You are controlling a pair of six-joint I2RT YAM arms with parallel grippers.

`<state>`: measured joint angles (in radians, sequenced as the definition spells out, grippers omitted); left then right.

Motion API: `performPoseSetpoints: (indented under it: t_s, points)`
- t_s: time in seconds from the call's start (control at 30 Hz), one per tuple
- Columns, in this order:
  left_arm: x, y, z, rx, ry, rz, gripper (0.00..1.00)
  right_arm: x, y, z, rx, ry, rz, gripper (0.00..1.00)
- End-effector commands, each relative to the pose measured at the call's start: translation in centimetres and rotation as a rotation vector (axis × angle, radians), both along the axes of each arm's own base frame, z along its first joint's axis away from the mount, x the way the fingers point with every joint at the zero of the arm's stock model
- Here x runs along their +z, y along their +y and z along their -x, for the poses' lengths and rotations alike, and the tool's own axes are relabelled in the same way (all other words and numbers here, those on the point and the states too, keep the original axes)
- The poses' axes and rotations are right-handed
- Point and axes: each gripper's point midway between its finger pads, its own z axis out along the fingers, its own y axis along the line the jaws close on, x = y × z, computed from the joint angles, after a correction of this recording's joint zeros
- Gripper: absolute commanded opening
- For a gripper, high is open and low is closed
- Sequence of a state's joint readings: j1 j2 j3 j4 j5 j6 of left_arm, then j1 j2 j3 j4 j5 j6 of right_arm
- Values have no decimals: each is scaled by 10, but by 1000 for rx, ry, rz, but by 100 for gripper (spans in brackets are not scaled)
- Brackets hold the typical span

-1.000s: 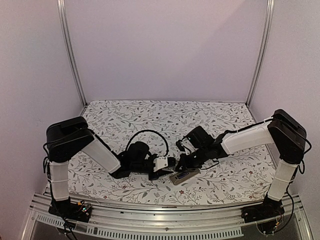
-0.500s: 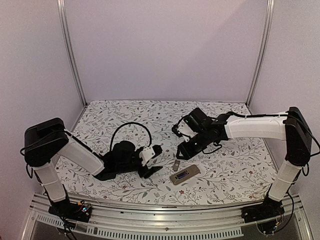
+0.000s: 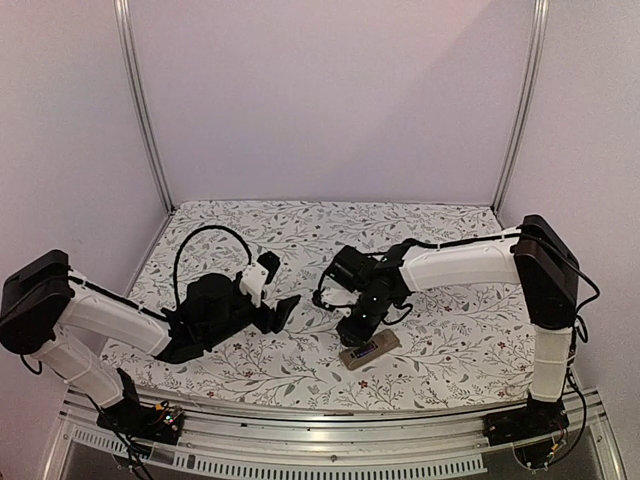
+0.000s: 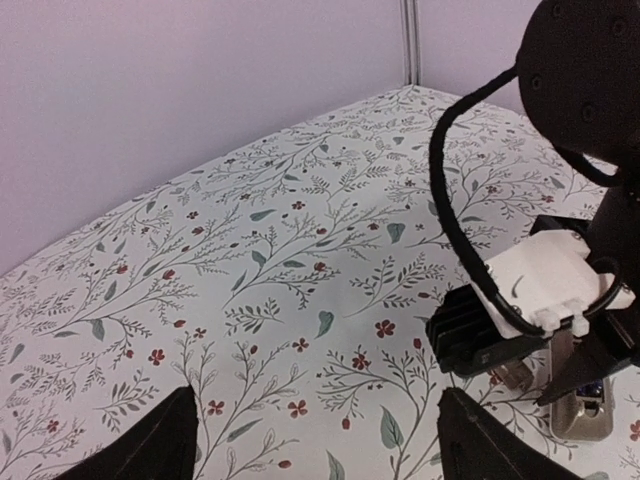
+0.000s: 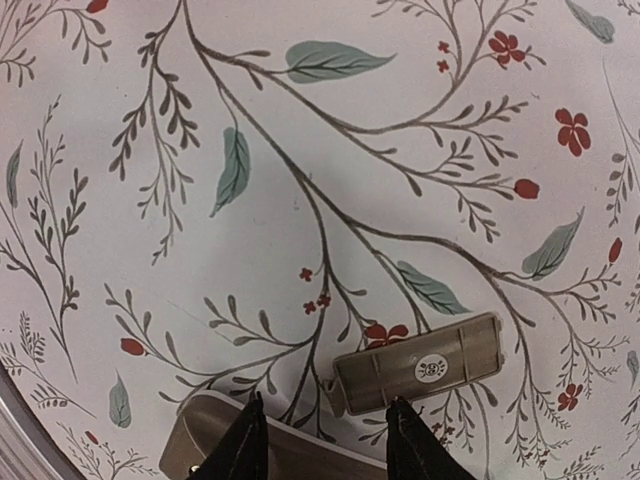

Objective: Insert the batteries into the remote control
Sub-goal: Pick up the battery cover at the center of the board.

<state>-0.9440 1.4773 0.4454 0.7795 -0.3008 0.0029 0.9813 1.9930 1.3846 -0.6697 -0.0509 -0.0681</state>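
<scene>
The left claw [image 4: 315, 440] is raised well above the flowered table [image 3: 300, 230] with its jaws spread wide. It is released, holding and touching nothing, and its own camera shows only bare pattern in the gap. From this claw the remote [image 3: 369, 349] lies well off to the right, with the other arm's head standing in between, so this is the farther arm. The right claw [image 5: 322, 442] is much the nearer, poised directly over the remote with its tips pointing down at it. Its jaws are partly parted with nothing between them, so it too is released and not grasping. Seen from above, the remote's long axis slants from near-left to far-right under this claw. In the right wrist view, one end of the remote shows beneath a fingertip at the bottom edge. A tan cover [image 5: 418, 365] with a round sticker lies flat just beyond the tips and close beside the remote; I cannot tell whether the two touch. The cover's long axis runs nearly along the line between the two fingers. I judge that the wrist would need to turn before the jaws could pinch the cover across its narrow width. I cannot pick out the batteries in any view, so I cannot tell where they are.
</scene>
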Motion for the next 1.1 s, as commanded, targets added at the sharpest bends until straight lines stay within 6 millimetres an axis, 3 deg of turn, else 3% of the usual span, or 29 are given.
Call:
performPoseSetpoints:
  t_s: [0.0,0.07,0.5,0.63,0.87,1.07]
  points:
    - [-13,12,-2,44,25,-29,83,-7,-1,-5,28,-20,64,34]
    - [-15,12,-2,45,26,-32,83,-12,-3,-3,30,-5,87,28]
    - [-18,9,-3,41,26,-45,83,-22,-1,1,46,12,117,14]
    - [-18,10,-3,43,26,-47,83,-26,-8,-6,21,-22,156,5]
    - [-16,9,-4,39,26,-44,83,-11,-4,-15,-10,-58,141,0]
    - [-12,6,-4,31,25,-38,83,26,10,-27,-44,-125,44,0]
